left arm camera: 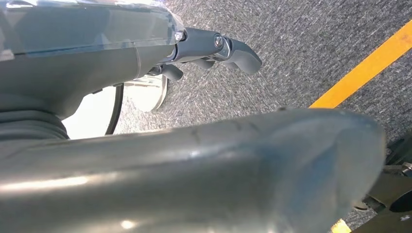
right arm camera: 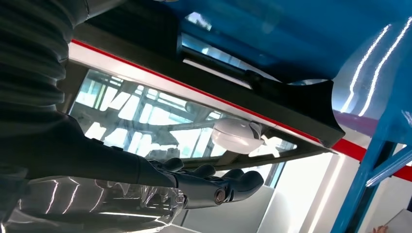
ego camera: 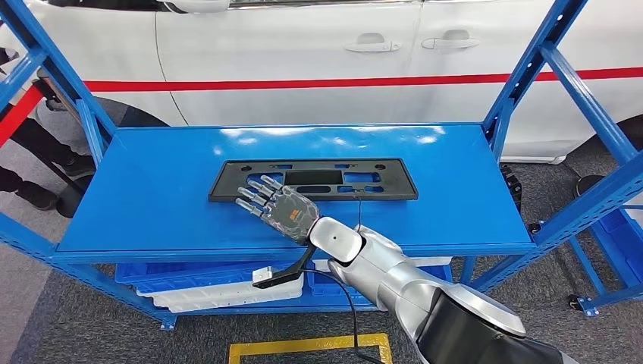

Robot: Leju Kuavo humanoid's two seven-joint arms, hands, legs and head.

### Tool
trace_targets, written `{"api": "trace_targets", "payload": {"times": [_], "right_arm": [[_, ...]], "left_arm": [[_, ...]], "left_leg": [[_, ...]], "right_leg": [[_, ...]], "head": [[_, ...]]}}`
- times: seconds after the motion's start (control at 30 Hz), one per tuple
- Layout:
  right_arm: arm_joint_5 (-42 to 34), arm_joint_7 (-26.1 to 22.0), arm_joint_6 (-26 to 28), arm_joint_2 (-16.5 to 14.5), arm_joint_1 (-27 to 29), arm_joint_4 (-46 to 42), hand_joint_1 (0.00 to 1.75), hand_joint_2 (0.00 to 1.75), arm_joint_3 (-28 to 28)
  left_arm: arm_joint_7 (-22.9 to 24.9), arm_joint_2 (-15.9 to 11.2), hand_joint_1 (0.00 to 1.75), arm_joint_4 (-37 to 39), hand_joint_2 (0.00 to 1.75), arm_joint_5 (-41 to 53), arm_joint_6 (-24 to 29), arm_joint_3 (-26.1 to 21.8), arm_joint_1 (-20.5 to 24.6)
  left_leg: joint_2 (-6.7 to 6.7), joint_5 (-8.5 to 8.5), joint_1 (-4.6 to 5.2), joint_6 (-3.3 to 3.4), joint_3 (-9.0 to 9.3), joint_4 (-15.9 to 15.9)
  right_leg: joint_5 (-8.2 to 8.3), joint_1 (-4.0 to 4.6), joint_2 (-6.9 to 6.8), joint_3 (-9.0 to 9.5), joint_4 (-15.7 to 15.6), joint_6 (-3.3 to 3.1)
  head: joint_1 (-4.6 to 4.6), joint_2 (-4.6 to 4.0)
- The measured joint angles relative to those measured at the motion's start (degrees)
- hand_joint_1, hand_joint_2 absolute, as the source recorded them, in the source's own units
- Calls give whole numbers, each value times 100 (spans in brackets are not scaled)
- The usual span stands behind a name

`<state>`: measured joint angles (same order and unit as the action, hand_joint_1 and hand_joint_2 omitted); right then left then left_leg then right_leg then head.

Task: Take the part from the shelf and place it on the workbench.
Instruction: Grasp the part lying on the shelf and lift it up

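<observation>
Over the part's (ego camera: 313,180) near edge, right hand (ego camera: 277,207), fingers (ego camera: 254,193) spread, empty.

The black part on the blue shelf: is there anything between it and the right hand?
Nothing visible stands between them. The right hand hovers with fingers spread over the near edge of the black part, which lies flat on the blue shelf.

Right robot hand (ego camera: 277,206) (fingers spread) over black part (ego camera: 313,180), blue shelf (ego camera: 152,197), white car (ego camera: 303,45) behind
</observation>
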<state>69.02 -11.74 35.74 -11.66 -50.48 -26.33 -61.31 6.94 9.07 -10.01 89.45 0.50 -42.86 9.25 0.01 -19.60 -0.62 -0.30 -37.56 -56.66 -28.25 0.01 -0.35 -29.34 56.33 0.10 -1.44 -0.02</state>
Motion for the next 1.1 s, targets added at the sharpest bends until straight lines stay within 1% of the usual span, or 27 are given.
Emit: {"api": "trace_targets", "payload": {"times": [0.17,0.4,0.5,0.73,1.1], "right_arm": [[-22,141,-161,-139,39,92,0,175,84],[33,48,-1058,-353,-383,239,0,175,140],[70,38,-1274,-439,-537,317,0,175,140],[79,115,-1405,-516,-650,456,0,175,140],[61,139,-1539,-562,-658,610,0,175,140]], "left_arm": [[-10,2,0,0,0,-31,1,0,-4],[-24,27,0,0,0,24,-4,0,-3],[-29,51,0,0,0,37,-9,0,3],[-43,76,0,0,0,38,-21,0,14],[-44,79,0,0,0,33,-66,0,81]], "left_leg": [[0,0,0,0,-1,0],[1,3,0,-2,-1,1],[2,4,0,-1,-3,0],[1,4,0,-1,-4,0],[1,4,0,-1,-4,0]], "right_leg": [[0,1,1,0,0,0],[0,1,1,-2,0,0],[1,0,0,-3,0,0],[1,-2,1,-4,0,1],[1,-2,1,-5,0,0]], "head": [[0,0],[0,0],[0,0],[0,0],[0,0]]}}
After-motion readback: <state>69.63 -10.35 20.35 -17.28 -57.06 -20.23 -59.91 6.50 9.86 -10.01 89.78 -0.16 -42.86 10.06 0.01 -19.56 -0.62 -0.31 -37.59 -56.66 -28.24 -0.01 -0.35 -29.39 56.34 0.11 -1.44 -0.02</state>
